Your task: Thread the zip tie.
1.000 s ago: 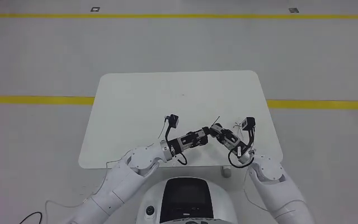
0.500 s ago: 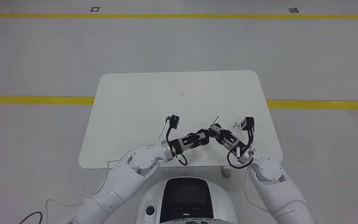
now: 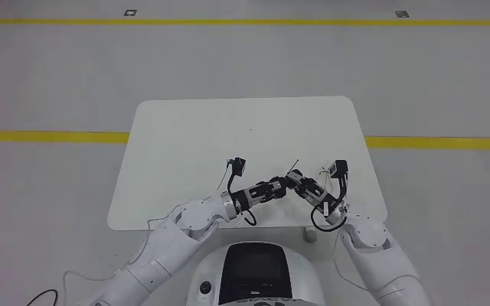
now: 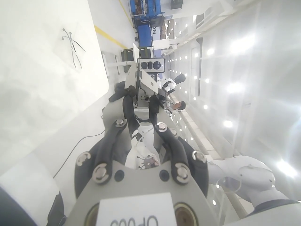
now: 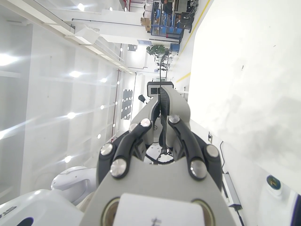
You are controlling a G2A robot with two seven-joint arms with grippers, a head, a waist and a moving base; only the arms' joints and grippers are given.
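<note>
A: Item 1, the zip tie. Location?

B: A thin black strap, pinched between the 2 fingers of the right gripper, which are closed tight on it. It runs crosswise through the grip. A short free end sticks out sideways from the fingertips, and the rest goes out the other side toward the left gripper.

A: Its place in the top view?

B: A little right of centre, in the lower half of the frame, over the lower right part of the white table. The free end shows as a fine dark line slanting toward the upper right from the spot where the 2 grippers meet.

A: Item 2, the left gripper?

B: In the top view it sits just left of the right one, tip to tip with it. Its fingers stand apart with a moderate gap. The right gripper's closed tips and the strap are directly ahead of that gap. I cannot tell whether the left fingertips touch the tie.

A: Other stock?

B: 1 small bunch of loose ties, lying flat on the table, well apart from both grippers.
</note>
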